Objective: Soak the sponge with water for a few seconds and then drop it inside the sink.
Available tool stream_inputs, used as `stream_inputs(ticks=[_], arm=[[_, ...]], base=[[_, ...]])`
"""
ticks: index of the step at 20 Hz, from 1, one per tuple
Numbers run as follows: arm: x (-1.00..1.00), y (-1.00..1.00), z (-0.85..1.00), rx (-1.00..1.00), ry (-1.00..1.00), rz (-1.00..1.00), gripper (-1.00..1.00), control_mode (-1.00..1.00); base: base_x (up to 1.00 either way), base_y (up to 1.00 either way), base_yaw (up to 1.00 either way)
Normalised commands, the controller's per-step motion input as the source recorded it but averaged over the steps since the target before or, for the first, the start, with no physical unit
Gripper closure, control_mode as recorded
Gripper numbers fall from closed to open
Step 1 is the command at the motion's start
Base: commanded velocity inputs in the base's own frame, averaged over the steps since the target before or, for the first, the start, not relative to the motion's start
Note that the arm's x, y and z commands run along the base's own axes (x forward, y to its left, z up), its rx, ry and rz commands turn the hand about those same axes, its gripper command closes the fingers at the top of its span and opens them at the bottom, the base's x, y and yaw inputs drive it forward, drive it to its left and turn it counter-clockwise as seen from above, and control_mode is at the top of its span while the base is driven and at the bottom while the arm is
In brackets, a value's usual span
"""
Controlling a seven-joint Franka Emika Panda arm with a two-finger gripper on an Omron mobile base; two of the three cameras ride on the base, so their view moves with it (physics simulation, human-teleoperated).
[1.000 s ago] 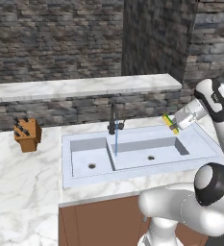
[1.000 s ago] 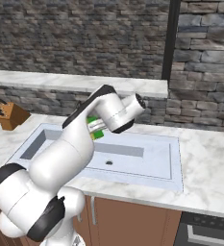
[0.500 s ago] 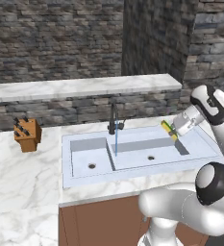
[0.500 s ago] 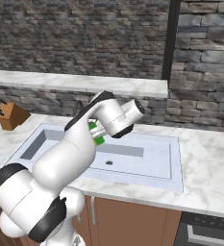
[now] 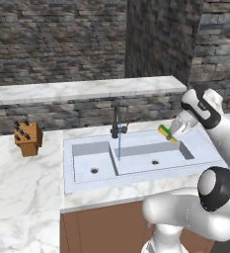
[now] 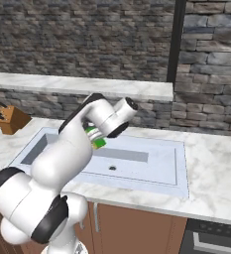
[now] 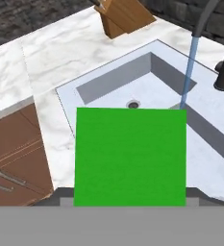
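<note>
Sponge (image 6: 97,140) (green-topped) held above the sink (image 6: 151,168).

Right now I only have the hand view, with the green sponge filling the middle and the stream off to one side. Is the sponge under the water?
Observer: No. In the left base view the sponge is well apart from the water, toward the right end of the sink.
Operator: Is it resting on anything?
Observer: No. It is in the air over the right basin, clamped in the claw.
Operator: I see one flat green face. Is there anything else to it?
Observer: Yes. From the side, a yellow layer shows along the green one.
</note>
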Motion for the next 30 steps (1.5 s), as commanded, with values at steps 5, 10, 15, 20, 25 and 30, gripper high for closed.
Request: stream_inputs(ticks=[5, 10, 15, 20, 25, 30], arm=[[0.58, 0.18, -0.31, -0.07, 0.00, 0.03, 1.00, -1.00], [0.36, 0.20, -0.29, -0.01, 0.00, 0.05, 1.00, -1.00], [0.34, 0.15, -0.26, 0.00, 0.00, 0.05, 1.00, -1.00], [0.23, 0.12, -0.38, 0.00, -0.01, 0.05, 1.00, -1.00], [0.17, 0.03, -0.34, 0.00, 0.00, 0.06, 1.00, -1.00], [0.08, 0.02, -0.25, 0.00, 0.00, 0.06, 1.00, -1.00]], base=[[0.00, 0.00, 0.00], [0.00, 0.00, 0.00], [0.00, 0.00, 0.00], [0.00, 0.00, 0.00], [0.00, 0.00, 0.00], [0.00, 0.00, 0.00]])
